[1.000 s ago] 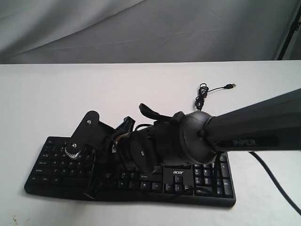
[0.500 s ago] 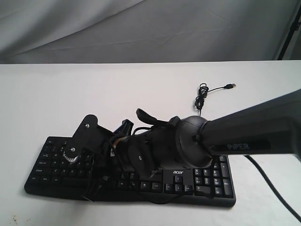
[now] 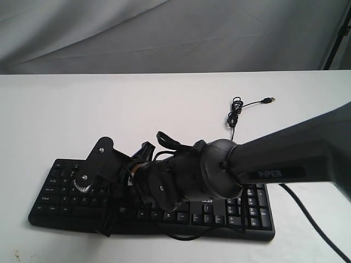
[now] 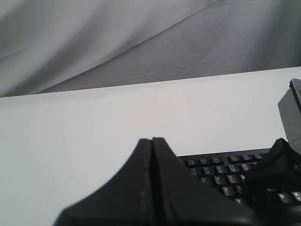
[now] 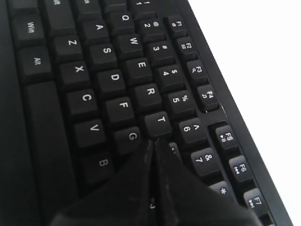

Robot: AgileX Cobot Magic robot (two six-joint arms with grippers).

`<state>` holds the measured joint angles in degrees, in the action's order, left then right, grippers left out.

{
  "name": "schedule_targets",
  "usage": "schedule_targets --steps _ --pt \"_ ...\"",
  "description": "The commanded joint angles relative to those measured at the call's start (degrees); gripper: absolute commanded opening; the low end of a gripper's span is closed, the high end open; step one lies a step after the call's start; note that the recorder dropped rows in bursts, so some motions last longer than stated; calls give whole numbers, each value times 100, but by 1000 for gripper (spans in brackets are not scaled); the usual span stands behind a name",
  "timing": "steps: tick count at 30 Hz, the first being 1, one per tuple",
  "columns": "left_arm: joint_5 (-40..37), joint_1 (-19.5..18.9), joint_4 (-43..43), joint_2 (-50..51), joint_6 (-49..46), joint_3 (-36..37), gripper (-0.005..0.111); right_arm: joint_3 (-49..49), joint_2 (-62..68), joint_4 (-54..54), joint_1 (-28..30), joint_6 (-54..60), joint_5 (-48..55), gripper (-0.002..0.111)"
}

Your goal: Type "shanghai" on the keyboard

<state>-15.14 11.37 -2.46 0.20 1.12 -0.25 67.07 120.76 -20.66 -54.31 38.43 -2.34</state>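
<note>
The black keyboard (image 3: 241, 211) lies near the front edge of the white table, its logo partly behind my right arm (image 3: 214, 175), which reaches across it from the right. In the right wrist view my right gripper (image 5: 154, 141) is shut and empty. Its tip is low over the keyboard (image 5: 117, 80), just past the G key (image 5: 133, 137) and below T (image 5: 161, 120); the key under the tip is hidden. My left gripper (image 4: 151, 140) is shut and empty, raised beside the left part of the keyboard (image 4: 225, 172).
The keyboard's thin cable (image 3: 236, 112) coils behind it and ends in a USB plug (image 3: 269, 100). A camera mount with a silver knob (image 3: 82, 183) hangs over the left keys. Grey cloth (image 3: 164, 33) backs the table (image 3: 82, 104).
My right arm has sunk lower and shifted a little to the left over the keyboard. The keyboard has not moved.
</note>
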Motion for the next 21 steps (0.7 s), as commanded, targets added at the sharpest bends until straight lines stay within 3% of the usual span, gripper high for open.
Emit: schedule_targets --steps 1,16,21 --pt "28 23 -4 -20 16 25 0 -29 16 -25 -25 30 -9 0" --pt "28 23 -4 -20 16 25 0 -10 -253 16 -23 53 -25 0" --pt "28 23 -4 -20 16 25 0 478 -118 59 -76 53 310 0"
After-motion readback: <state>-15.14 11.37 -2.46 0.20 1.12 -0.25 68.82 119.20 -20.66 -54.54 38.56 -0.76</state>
